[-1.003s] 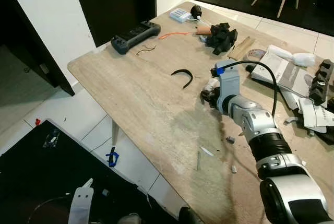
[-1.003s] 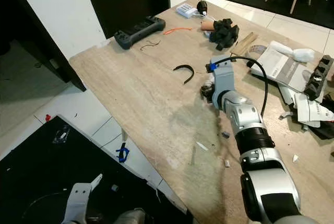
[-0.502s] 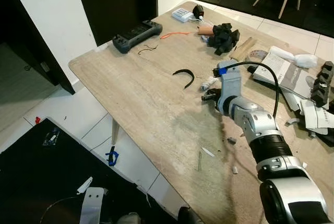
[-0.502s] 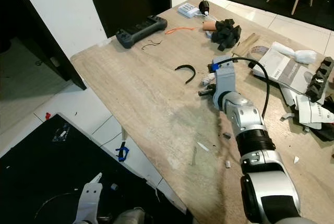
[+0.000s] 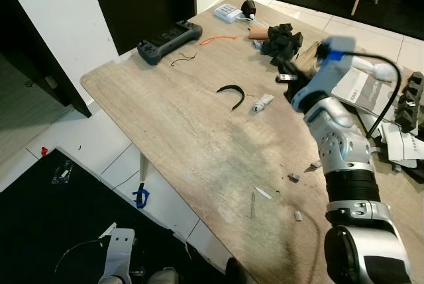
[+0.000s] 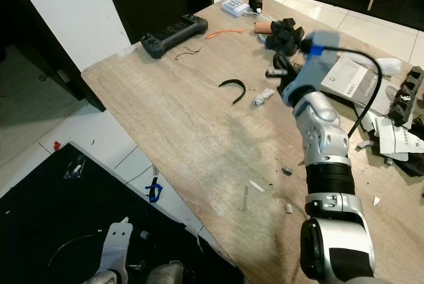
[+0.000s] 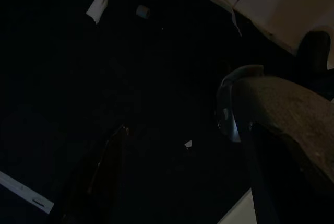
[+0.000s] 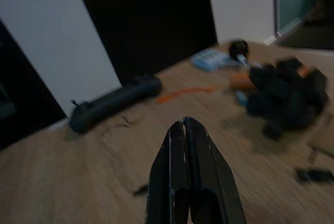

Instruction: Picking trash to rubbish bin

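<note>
Pale, streaky wood grain is running the length of the worktop [image 5: 179,125], which is carrying a scatter of small things. A small crumpled whitish scrap of trash [image 5: 262,103] is lying flat on the wood just beside a thin black curved strip [image 5: 232,93] shaped like a crescent. Farther back, a long dark grey controller [image 5: 169,35] with rounded grips is resting near the far edge, with a bright orange cord [image 5: 218,38] and a thin dark wire [image 5: 180,61] close by. A knobbly black lump [image 5: 279,39] is sitting beyond those, beside a flat white-and-blue box [image 5: 227,12]. Glossy printed booklets [image 5: 361,90] are lying at the robot's right, and tiny pale chips [image 5: 264,192] are dotting the nearer wood.

The silver right arm is reaching out over the worktop with its right gripper [image 6: 277,72] raised in the air, pointing toward the far end. In the right wrist view the two black fingers [image 8: 201,182] are pressing flat against each other with nothing between them. The crumpled scrap is lying on the wood below and toward the robot's left of the fingertips, clearly apart from them and untouched.

The left gripper [image 5: 114,261] is hanging idle low beside a black floor mat [image 5: 53,218]; I cannot tell how its fingers are set.
</note>
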